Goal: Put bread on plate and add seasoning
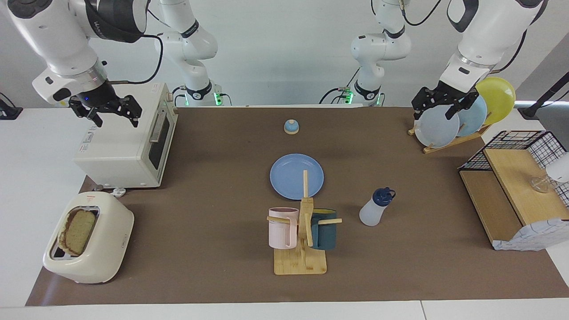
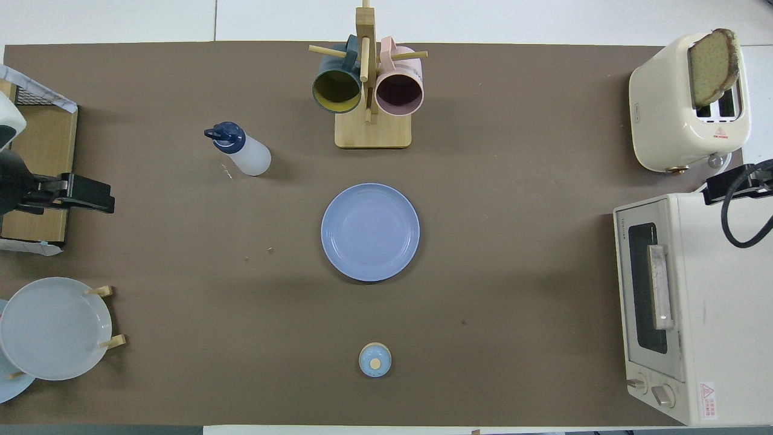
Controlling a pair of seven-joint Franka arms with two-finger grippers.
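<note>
One slice of bread (image 1: 78, 231) stands in a slot of a cream toaster (image 1: 111, 240) at the right arm's end of the table; in the overhead view the bread (image 2: 712, 63) sticks up from the toaster. The medium-blue plate (image 1: 297, 176) lies bare at the middle of the table (image 2: 369, 232). The seasoning bottle (image 1: 375, 207) with its navy cap stands upright, farther from the robots than the plate and toward the left arm's end (image 2: 241, 150). My right gripper (image 1: 114, 116) is open and empty above the toaster oven. My left gripper (image 1: 434, 113) is open and empty above the plate rack.
A white toaster oven (image 1: 124, 146) stands nearer to the robots than the toaster. A wooden mug tree (image 1: 302, 235) with a pink and a teal mug stands just past the plate. A small bell (image 1: 291, 127), a rack of pale and yellow plates (image 1: 438, 129) and a wire shelf (image 1: 515, 186) are also here.
</note>
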